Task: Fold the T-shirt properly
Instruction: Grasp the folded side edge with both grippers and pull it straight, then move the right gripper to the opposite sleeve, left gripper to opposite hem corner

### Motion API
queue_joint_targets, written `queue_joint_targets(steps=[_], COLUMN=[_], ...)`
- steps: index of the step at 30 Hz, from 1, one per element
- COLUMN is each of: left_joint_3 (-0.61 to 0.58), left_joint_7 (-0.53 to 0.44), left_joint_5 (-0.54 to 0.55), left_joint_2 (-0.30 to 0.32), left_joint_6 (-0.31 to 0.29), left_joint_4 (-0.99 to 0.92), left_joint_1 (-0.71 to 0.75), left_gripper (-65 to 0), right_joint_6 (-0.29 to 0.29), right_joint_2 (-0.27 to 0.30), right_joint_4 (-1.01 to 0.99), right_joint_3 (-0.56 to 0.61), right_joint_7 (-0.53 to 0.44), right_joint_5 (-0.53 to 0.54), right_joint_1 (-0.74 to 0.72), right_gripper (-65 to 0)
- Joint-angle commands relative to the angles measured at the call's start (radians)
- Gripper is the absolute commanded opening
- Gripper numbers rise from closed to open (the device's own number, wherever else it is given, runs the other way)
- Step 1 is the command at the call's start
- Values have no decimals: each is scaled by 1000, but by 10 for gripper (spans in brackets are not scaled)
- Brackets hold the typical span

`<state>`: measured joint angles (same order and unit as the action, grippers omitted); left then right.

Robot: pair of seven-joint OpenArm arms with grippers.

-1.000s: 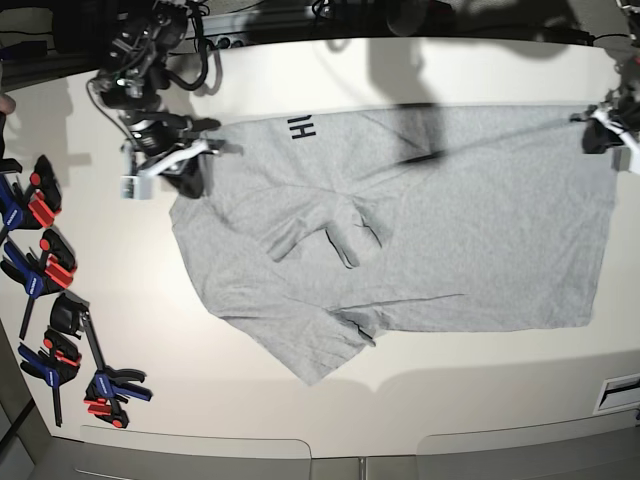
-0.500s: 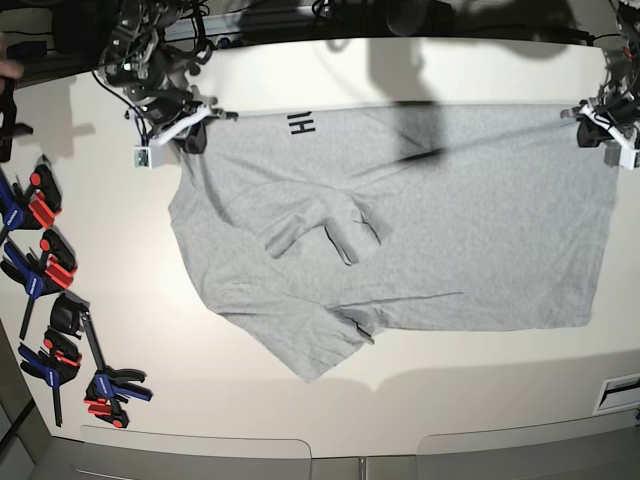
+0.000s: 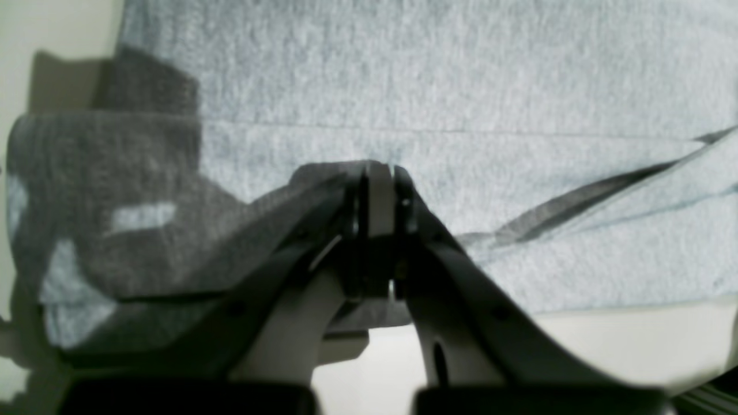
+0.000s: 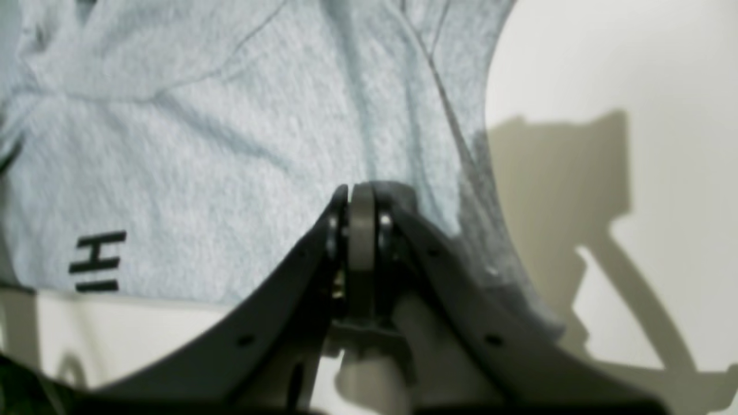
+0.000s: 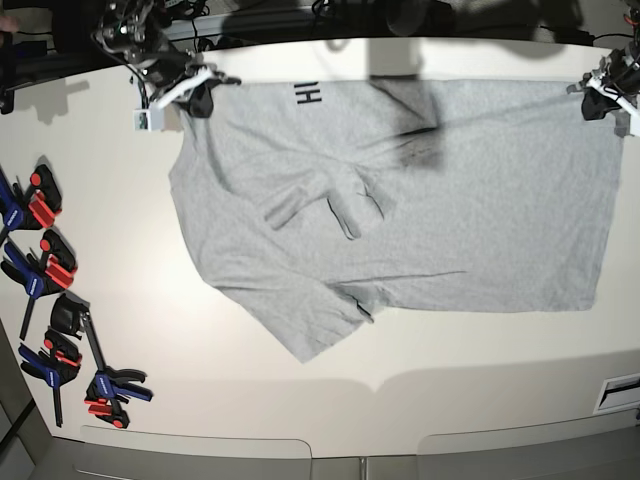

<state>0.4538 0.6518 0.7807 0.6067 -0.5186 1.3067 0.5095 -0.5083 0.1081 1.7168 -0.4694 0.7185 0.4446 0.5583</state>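
T-shirt (image 5: 480, 220) partly folded, we judge; sleeves and final folds remain. Our left gripper (image 5: 598, 104) and right gripper (image 5: 200, 103) are closed; grip on cloth uncertain.

both grippers, left (image 5: 590, 112) and right (image 5: 200, 108), are held shut, pointed downward, with the arms kept well apart and drawn back close.

One T-shirt (image 5: 480, 200); two grippers (image 5: 200, 103) (image 5: 595, 106); four clamps (image 5: 34, 284) (the long one included)

pale tabletop (image 5: 220, 400) under bright light, soft shadows across it, grey panels (image 5: 200, 455) along the near edge
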Motion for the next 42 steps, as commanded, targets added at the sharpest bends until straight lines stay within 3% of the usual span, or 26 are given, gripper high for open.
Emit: queue_joint_targets(steps=[1,7,13,19,27,35,37,38,39,42], left_joint_3=[-2,11,108,117,117,188,218,232,245,265], left_joint_7=[84,84,84,85,84,79,75,71,64,50], left_joint_5=[-64,-54,-53,-42,-18,17,17,17,16,13], left_joint_2=[5,-16,-61,-61,-61,-61,-61,-61,-60,-60], left_joint_6=[21,21,21,21,21,21,20,19,19,19], left_joint_4=[-5,50,105,107,134,305,352,372,390,415], left_joint_1=[29,77,132,134,134,134,134,134,134,133], left_gripper=[-650,-650,-650,-650,-650,-650,-613,-591,-570,-519], right_joint_6=[3,3,3,3,3,3,3,3,3,1], right_joint_2=[5,6,5,6,5,5,5,5,5,5], right_joint_4=[25,77,77,77,81,205,249,269,285,296], right_joint_3=[-3,-4,-48,-101,-107,-107,-107,-107,-107,-106], right_joint_7=[26,32,33,49,45,45,43,37,29,-14], right_joint_5=[-18,-30,-52,-48,59,113,113,112,108,70], right_joint_1=[22,63,63,63,62,36,13,-3,-25,-118], right_gripper=[-650,-650,-650,-650,-650,-650,-650,-641,-588,-381])
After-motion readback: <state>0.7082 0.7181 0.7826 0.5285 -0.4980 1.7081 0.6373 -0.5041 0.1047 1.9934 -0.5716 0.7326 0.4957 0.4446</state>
